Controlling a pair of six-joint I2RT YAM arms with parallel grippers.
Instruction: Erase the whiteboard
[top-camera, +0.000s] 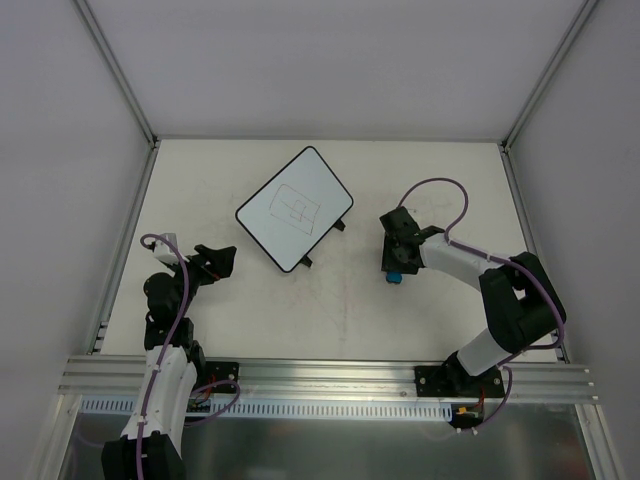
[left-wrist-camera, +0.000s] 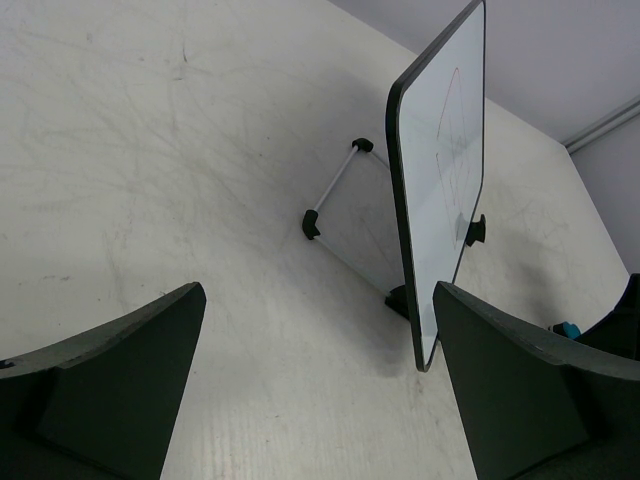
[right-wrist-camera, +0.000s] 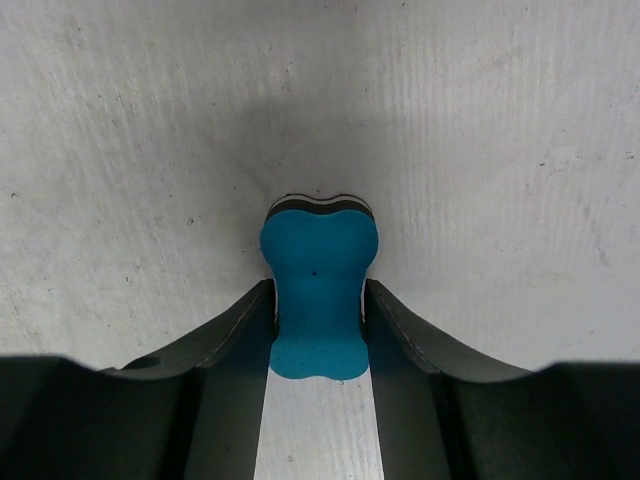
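The whiteboard (top-camera: 295, 208) is propped on its stand at the table's middle back, tilted, with a faint line drawing on it. In the left wrist view the whiteboard (left-wrist-camera: 445, 150) shows nearly edge-on. My left gripper (top-camera: 222, 262) is open and empty, to the left of and a little nearer than the board's near corner; its jaws (left-wrist-camera: 318, 330) stand wide apart over bare table. My right gripper (top-camera: 395, 262) is to the right of the board, down at the table, part open around the small blue eraser block (right-wrist-camera: 318, 250), which also shows in the top view (top-camera: 395, 277).
The board's stand has a white rod with black feet (left-wrist-camera: 335, 190) behind it and small black tabs (top-camera: 343, 225) on its right edge. An aluminium rail (top-camera: 330, 375) runs along the near edge. White enclosure walls (top-camera: 60, 150) close in the table's sides and back.
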